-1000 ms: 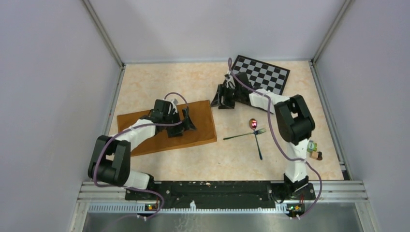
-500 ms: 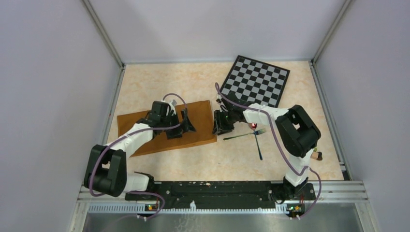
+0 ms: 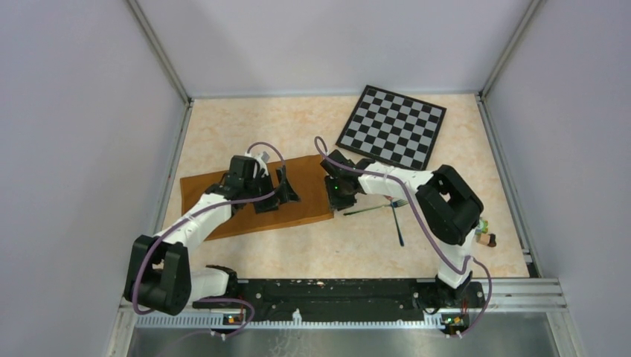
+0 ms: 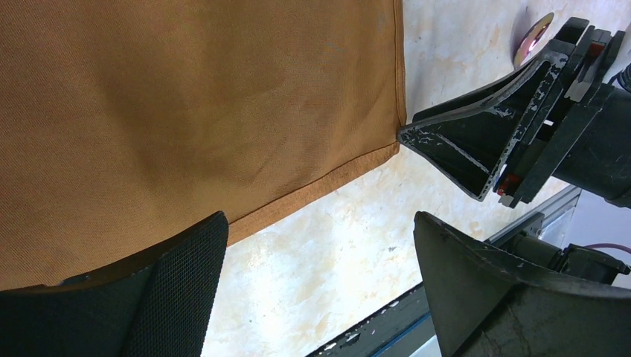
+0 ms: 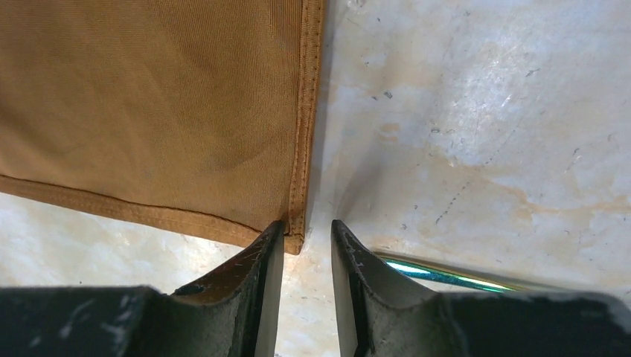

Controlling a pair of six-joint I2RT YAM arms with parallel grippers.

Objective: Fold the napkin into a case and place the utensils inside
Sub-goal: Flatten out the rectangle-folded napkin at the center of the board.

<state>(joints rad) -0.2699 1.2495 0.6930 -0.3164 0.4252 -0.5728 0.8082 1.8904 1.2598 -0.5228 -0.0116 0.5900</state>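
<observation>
**Table and cloth.** The table (image 3: 298,126) carries the napkin (image 3: 311,195) left of centre. It lies flat as a long rectangle, with its long axis running left to right and the left end swung slightly toward the arm bases. Its short right edge faces the utensils. The checkered board (image 3: 392,126) sits at the far right, well apart from the cloth.

**Left arm.** The left gripper (image 3: 277,195) hovers over the right half of the napkin with its jaws spread wide and nothing between them. In the left wrist view one finger stands over the near hem and the other over bare table.

**Right arm.** The right gripper (image 5: 306,238) is the nearer one to the point of work. Its tips come in from the right and straddle the napkin's near right corner, where the stitched side hem meets the near hem. The jaws are drawn close, leaving a narrow gap that the corner enters. Whether the cloth is actually pinched cannot be told.

**Utensils.** The fork (image 3: 368,210) lies just right of that corner, with its handle end pointing at it. The spoon (image 3: 399,227) crosses the fork farther right.

**Judgement.** The coming move likely depends on that corner. Bare table lies open beyond the far long edge, while the fork crowds any sweep to the right.
</observation>
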